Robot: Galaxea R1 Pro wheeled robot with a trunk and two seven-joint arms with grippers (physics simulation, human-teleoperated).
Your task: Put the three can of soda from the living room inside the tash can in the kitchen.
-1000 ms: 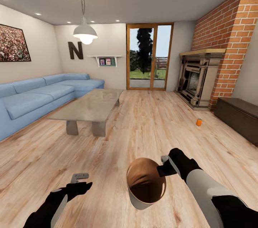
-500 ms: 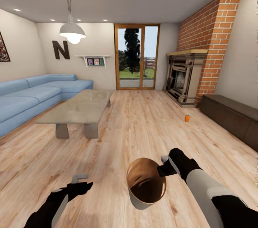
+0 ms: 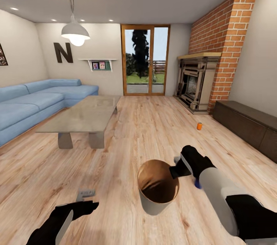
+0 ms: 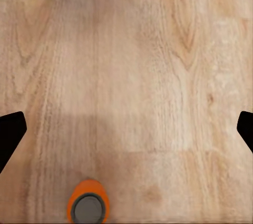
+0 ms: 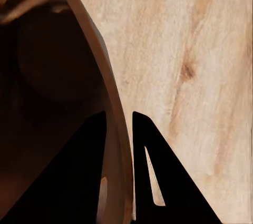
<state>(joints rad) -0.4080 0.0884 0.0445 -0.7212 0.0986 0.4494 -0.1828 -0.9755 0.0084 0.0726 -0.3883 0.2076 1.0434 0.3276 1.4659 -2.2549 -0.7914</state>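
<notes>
orange cans (image 3: 199, 126) (image 4: 88, 207): 2 | blue can (image 3: 197, 184): 1 | bin (image 3: 156, 206): 1

Grey trash can (image 3: 157, 189), brown inside, rim pinched between the right jaws. Orange can (image 4: 88, 207) upright on floor below the left jaws; another orange can (image 3: 199, 126) far beyond.

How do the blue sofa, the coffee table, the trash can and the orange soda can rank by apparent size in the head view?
Largest to smallest, as they look:
1. Blue sofa
2. Coffee table
3. Trash can, though it looks big partly because it is near the camera
4. Orange soda can, tiny and farther off on the floor
</notes>
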